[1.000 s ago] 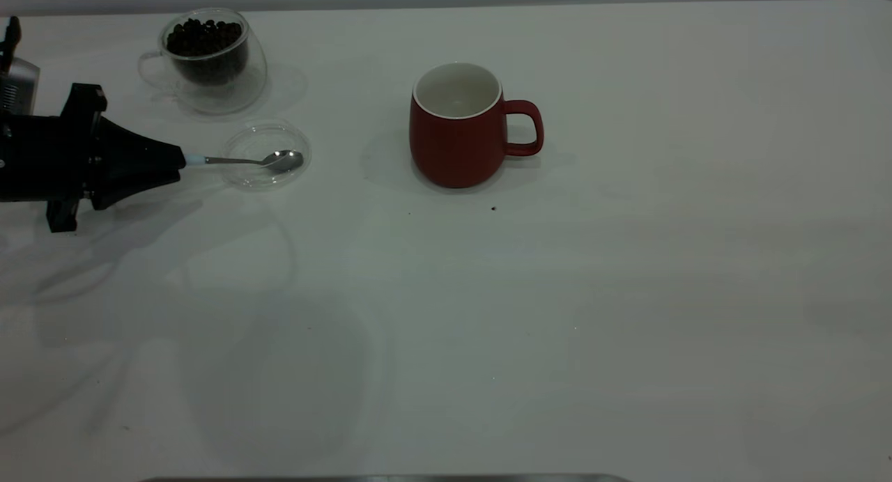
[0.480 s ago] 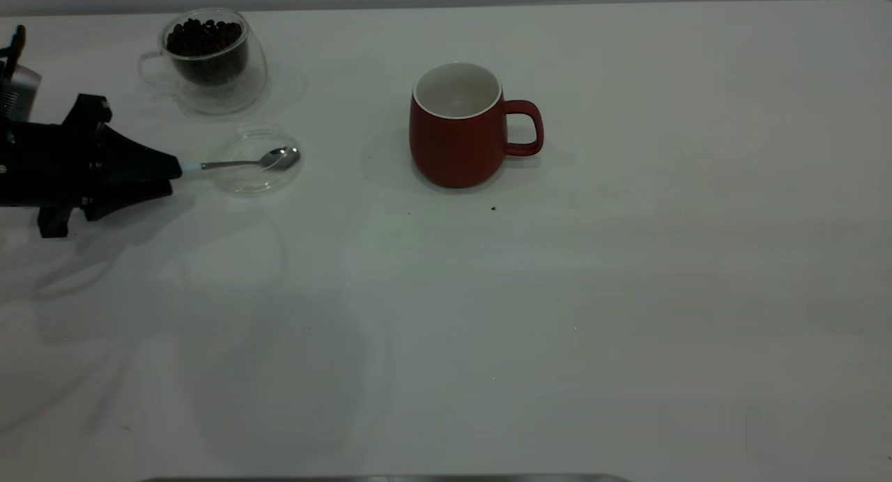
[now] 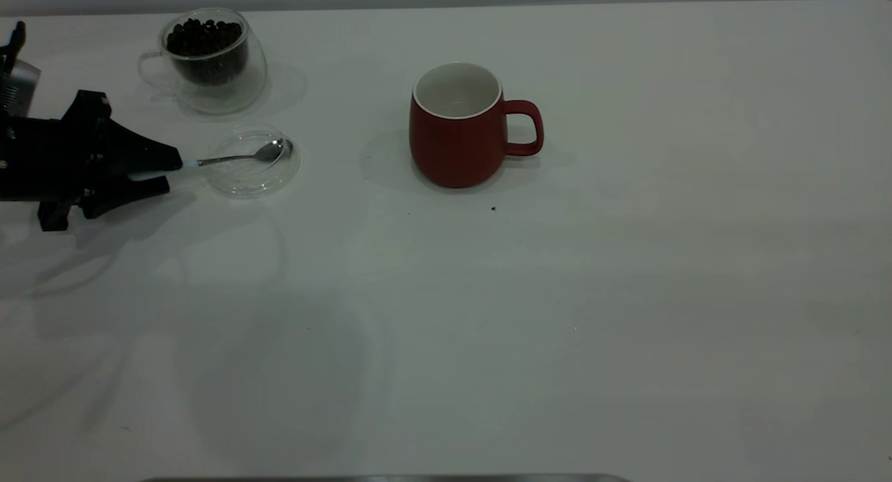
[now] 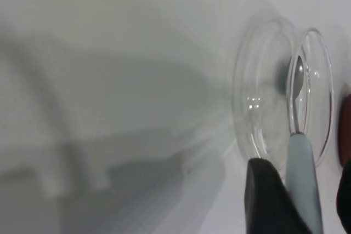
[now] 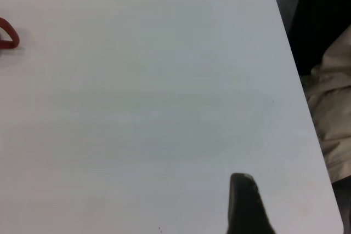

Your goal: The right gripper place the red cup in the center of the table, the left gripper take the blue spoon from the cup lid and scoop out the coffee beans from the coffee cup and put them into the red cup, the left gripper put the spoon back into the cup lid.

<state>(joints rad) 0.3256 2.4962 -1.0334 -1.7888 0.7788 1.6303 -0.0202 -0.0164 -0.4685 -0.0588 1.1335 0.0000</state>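
Here the left pincer [image 3: 166, 170] sits low at the left edge of the worktop [image 3: 557, 315], its fingers part open around the pale handle of the spoon [image 3: 240, 157]. The spoon's metal bowl lies inside the glass lid [image 3: 252, 182], which rests flat on the worktop just in front of the coffee cup [image 3: 209, 58]. That clear cup stands upright with dark coffee beans [image 3: 203, 37] heaped inside. The red cup [image 3: 456, 127] stands upright near the middle, handle pointing right, well apart from the lid. The right pincer [image 5: 244, 204] shows only one dark finger above bare worktop near its edge; whether it is wide or narrow I cannot tell.
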